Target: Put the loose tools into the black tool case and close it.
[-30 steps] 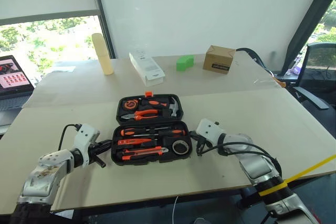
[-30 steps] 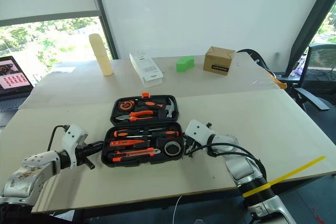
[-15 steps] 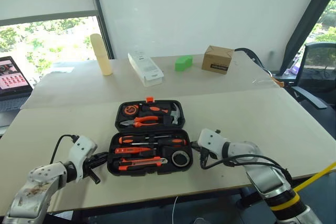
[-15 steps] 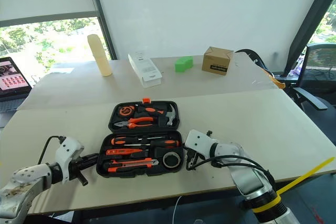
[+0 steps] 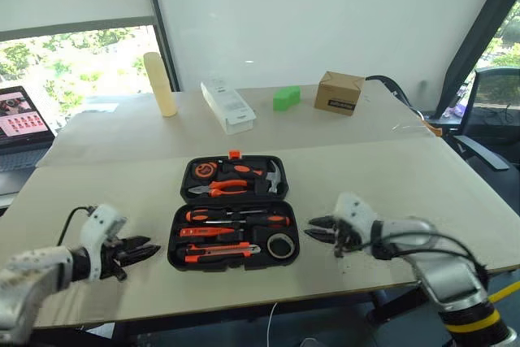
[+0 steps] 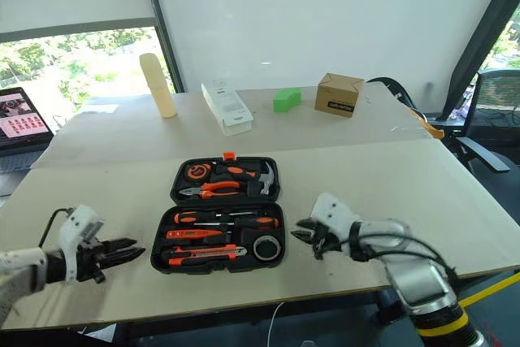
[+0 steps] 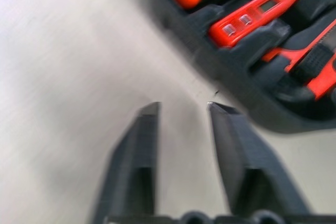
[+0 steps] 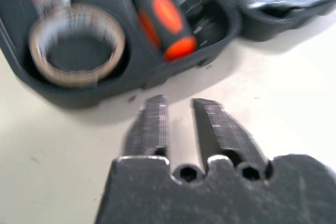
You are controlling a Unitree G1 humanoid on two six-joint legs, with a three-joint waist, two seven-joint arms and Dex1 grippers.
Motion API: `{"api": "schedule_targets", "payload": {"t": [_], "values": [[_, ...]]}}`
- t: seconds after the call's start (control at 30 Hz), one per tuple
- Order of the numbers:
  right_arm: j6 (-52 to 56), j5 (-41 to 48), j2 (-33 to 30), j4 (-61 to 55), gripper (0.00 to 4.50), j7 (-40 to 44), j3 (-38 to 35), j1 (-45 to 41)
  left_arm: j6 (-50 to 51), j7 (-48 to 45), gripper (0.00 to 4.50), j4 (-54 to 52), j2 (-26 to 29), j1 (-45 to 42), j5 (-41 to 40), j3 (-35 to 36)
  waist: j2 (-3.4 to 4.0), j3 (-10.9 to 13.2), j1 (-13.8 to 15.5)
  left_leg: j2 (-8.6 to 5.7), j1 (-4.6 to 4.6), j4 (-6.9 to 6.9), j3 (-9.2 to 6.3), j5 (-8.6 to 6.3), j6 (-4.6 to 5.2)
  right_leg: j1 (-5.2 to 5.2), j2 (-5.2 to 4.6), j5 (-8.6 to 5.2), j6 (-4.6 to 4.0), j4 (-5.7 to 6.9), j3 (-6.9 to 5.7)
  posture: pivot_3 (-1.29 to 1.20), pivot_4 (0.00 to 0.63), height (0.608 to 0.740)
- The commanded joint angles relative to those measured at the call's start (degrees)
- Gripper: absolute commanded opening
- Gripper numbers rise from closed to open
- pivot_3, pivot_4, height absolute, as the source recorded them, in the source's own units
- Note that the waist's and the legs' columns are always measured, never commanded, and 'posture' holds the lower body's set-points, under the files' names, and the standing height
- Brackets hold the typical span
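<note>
**Op:** Pale cardboard sheeting covers the tabletop, with a window at the upper left of the frame and a white wall behind. I see the black tool case lying open at centre frame, lid half toward the wall, base half toward me.

**Sup:** Anything loose outside it?

**Op:** Not that I can see. 2 screwdrivers, the slim orange tester, the utility knife and the tape roll all sit in the base slots. I'd say only the closing is left.

**Sup:** Claws?

**Op:** My left gripper sits lower left of the case, fingers spread with bare table between them, pinching nothing. My right gripper sits lower right, fingers parted by a narrower gap, also empty. Neither touches the case.

**Sup:** How will it handle?

**Op:** Moulded plastic, stiff, rounded corners, textured shell. I judge it fairly light, so it could slide on the cardboard if I push only 1 side. The hinge runs between the halves. I'd take the lid at its far rim near the small orange latch and fold it toward me, the other claw steadying the base wall. Tools that sit proud could stop the lid shutting.
</note>
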Motion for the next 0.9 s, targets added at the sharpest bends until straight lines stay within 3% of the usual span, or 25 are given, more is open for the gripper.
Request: {"api": "schedule_targets", "payload": {"t": [0.03, 0.13, 0.17, 0.27, 0.4, 0.63, 0.9], "values": [[20.8, 12.3, -1.0, -4.1, 2.58, 0.9, -5.0, -7.9, 15.1, 2.7, 3.30, 2.6, 1.7, -9.4, -5.1, -0.4, -0.02, 0.0, 0.0, -0.01, 0.06, 0.01, 0.00, 0.00, 0.00, 0.04, 0.00, 0.00, 0.00, 0.07, 0.00, 0.00, 0.150, 0.740], [34.9, 15.4, 3.7, 1.7, 3.58, -4.8, -7.8, -17.9, 24.0, 8.5, 4.39, 9.2, -0.7, -21.5, -4.2, -2.2, -0.06, 0.0, 0.0, 0.00, 0.24, -0.01, -0.02, 0.00, 0.00, 0.14, 0.01, 0.01, -0.02, 0.19, -0.04, 0.00, 0.150, 0.740], [39.3, 15.0, 5.6, 6.0, 3.96, -7.1, -7.9, -22.4, 27.8, 10.9, 4.50, 13.0, -3.2, -27.6, -4.4, -1.9, -0.12, 0.1, 0.0, 0.00, 0.24, -0.01, -0.01, 0.01, -0.02, 0.13, 0.02, 0.02, -0.04, 0.19, -0.05, 0.00, 0.150, 0.740], [43.7, 12.5, 8.2, 15.1, 3.96, -11.8, -5.7, -30.3, 31.9, 15.1, 4.50, 20.3, -7.5, -37.8, -2.8, -3.2, -0.31, 0.1, 0.0, -0.03, 0.16, 0.05, -0.03, 0.13, -0.22, 0.07, 0.01, 0.09, -0.14, 0.25, -0.09, 0.00, 0.150, 0.740], [38.8, 6.4, 12.1, 30.4, 3.96, -18.6, -0.5, -38.0, 25.2, 17.5, 4.50, 30.7, -10.8, -45.4, 2.9, -8.9, -0.34, 0.1, -0.3, -0.03, 0.08, 0.04, 0.01, 0.32, -0.54, -0.08, -0.06, 0.10, -0.14, 0.56, -0.04, 0.00, 0.150, 0.740], [30.7, 2.7, 16.4, 44.2, 3.96, -20.2, 3.0, -43.6, 17.0, 18.3, 4.50, 43.2, -13.7, -51.4, 7.1, -9.5, -0.34, 0.1, -2.1, -0.13, -1.02, 0.31, 0.01, 0.32, -0.54, -1.04, -0.16, 0.13, -0.10, 0.57, -0.09, 0.00, 0.150, 0.740], [25.1, 0.0, 19.3, 53.6, 3.96, -19.6, 4.1, -47.5, 15.8, 17.5, 4.50, 45.4, -13.8, -52.0, 9.2, -10.5, -0.34, 0.1, -3.2, -0.14, -1.02, 0.50, 0.01, 0.33, -0.55, -1.01, -0.15, 0.16, -0.04, 0.68, -0.05, 0.00, 0.150, 0.740]]}}
